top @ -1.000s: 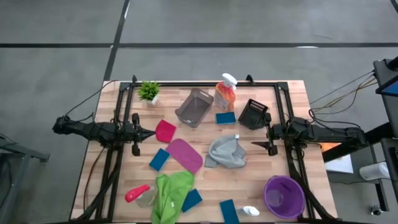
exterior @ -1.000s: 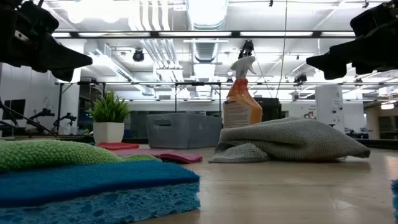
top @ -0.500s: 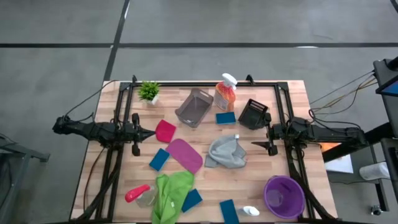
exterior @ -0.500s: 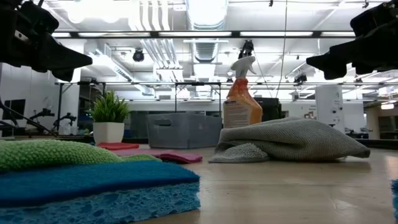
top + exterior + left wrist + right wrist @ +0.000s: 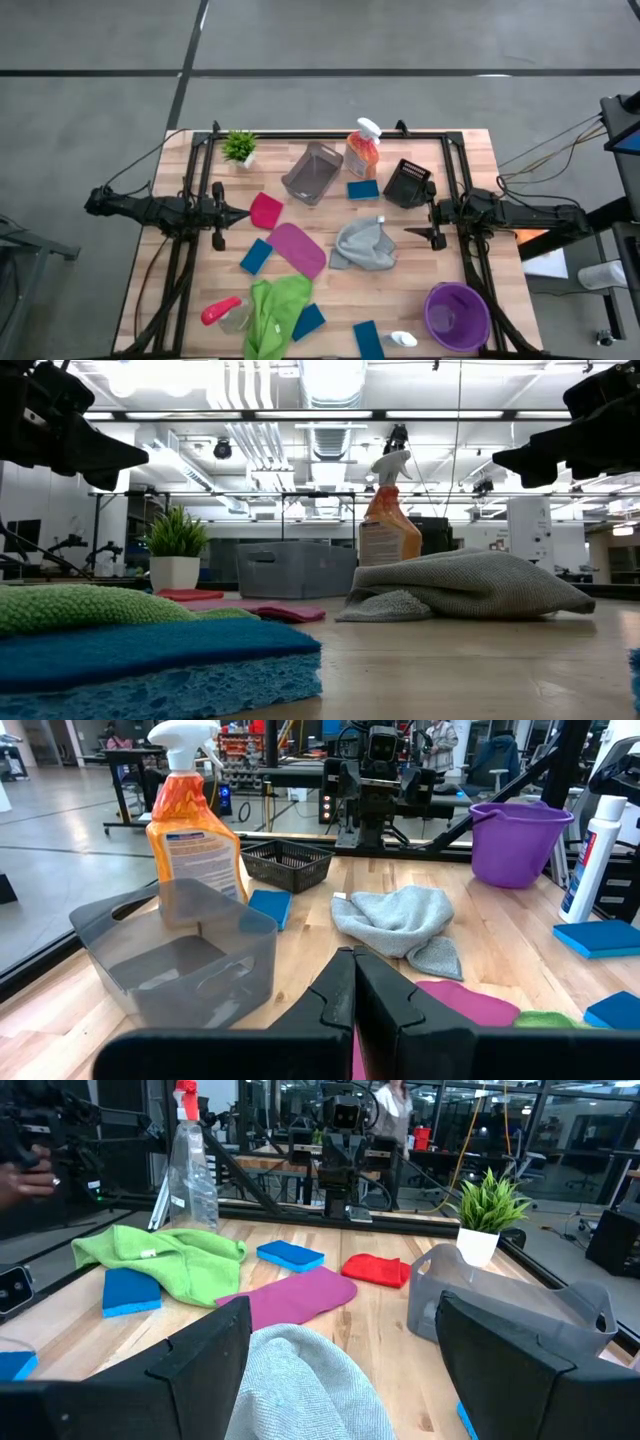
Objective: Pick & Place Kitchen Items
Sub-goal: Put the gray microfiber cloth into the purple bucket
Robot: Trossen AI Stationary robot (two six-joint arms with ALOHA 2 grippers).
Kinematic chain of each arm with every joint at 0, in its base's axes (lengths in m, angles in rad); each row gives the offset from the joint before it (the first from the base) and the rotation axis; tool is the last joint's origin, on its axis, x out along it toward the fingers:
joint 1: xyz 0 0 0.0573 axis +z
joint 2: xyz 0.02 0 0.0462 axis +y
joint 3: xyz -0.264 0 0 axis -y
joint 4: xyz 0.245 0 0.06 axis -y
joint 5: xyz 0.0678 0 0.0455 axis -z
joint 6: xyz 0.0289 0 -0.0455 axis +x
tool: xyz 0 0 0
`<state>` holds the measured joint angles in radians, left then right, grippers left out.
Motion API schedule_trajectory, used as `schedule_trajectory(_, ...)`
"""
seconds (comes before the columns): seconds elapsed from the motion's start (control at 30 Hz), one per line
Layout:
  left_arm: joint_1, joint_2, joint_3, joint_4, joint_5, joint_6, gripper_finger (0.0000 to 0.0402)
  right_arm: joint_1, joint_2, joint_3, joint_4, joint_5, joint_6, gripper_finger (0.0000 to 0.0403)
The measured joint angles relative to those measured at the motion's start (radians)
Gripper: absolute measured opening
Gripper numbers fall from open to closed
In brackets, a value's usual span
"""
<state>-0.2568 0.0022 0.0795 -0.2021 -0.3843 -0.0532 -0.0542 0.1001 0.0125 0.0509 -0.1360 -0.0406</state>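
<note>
My left gripper hovers shut at the table's left, its tips next to a red cloth; its wrist view shows the fingers closed together. My right gripper hovers open and empty at the right, just right of a grey cloth, its fingers wide apart in its wrist view. A magenta cloth lies flat and a green cloth lies rumpled. Several blue sponges lie about, one mid-left. An orange spray bottle stands at the back. A red-topped bottle and a white-topped bottle stand near the front edge.
A grey bin and a black mesh basket stand at the back. A purple bucket stands at the front right. A small potted plant stands at the back left. Bare wood shows between the grey cloth and the bucket.
</note>
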Motion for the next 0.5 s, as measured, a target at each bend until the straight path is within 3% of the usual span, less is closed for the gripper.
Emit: schedule_trajectory(0.5,0.000,0.000,-0.004,0.021,0.000,-0.075,0.0004,0.000,0.000,0.000,0.069,0.005,0.001,0.0309)
